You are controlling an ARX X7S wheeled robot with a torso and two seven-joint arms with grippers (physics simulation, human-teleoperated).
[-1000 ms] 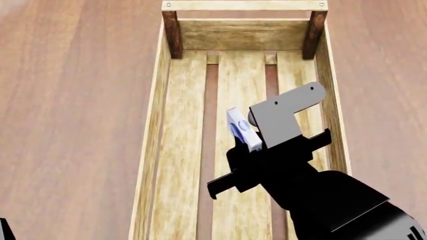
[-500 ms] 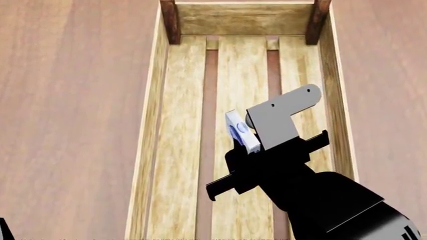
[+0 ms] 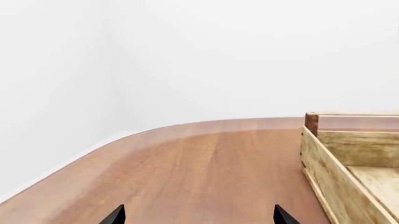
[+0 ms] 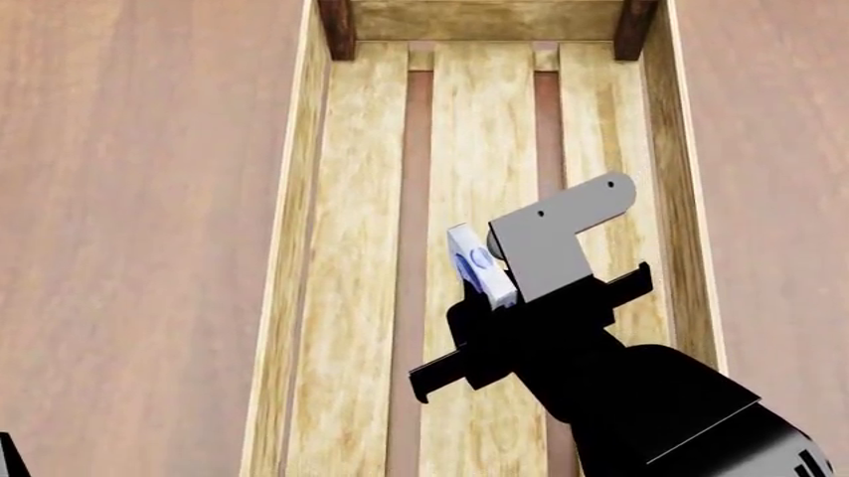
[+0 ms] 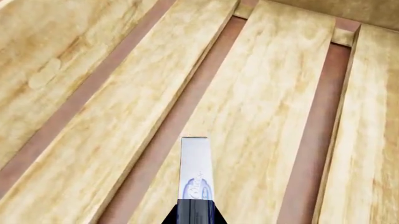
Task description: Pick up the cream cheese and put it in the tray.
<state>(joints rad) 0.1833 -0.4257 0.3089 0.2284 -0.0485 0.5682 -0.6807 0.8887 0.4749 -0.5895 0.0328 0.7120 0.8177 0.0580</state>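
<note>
Apparently cream cheese [image 4: 480, 265] above tray [image 4: 348, 248] slats.

Right arm: black, entering the head view from the lower right corner and reaching up and to the left, wrist carrying a grey angled bracket; right gripper [image 4: 486, 290] clamped on the cream cheese [image 4: 479, 264] (held on edge, narrow side toward the wrist camera), with the black fingers [image 5: 194, 211] closed at the box's near end in the right wrist view. Left arm: almost wholly out of the head view; left gripper [image 3: 198, 215] shows only two black fingertips [image 3: 116, 215] set wide apart, with nothing between them.
</note>
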